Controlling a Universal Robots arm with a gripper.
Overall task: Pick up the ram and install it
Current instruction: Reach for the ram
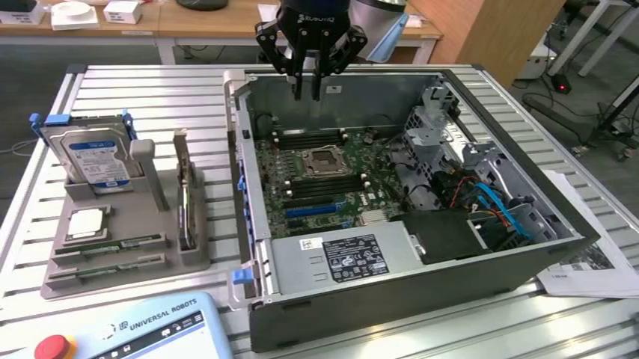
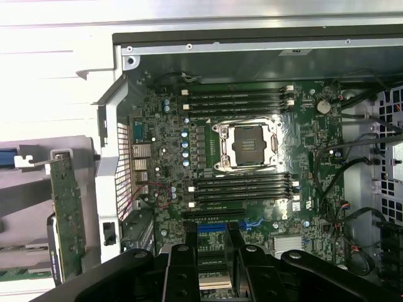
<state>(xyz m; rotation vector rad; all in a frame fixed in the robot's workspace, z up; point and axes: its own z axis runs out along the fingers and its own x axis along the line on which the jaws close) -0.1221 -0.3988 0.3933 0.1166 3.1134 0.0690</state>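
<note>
Two green ram sticks [image 1: 112,245] lie flat in slots of the grey holder tray [image 1: 194,258], on the exterior view's left of the open computer case [image 1: 399,299]. A third green board [image 1: 182,196] [image 2: 67,211] stands on edge in that tray. My gripper [image 1: 307,93] [image 2: 213,261] hangs over the far side of the case, above the motherboard [image 2: 170,135]. Its fingers [image 2: 189,264] stand apart and nothing is between them. Black memory slots [image 2: 242,185] run on both sides of the bare processor socket [image 2: 247,145].
A hard drive [image 1: 92,158] with a blue-white label stands in the tray, and a square silver processor [image 1: 86,224] lies in front of it. Inside the case are the power supply [image 1: 345,258], drive cage [image 1: 439,127] and cables [image 1: 494,202]. A teach pendant [image 1: 130,329] lies nearest the camera.
</note>
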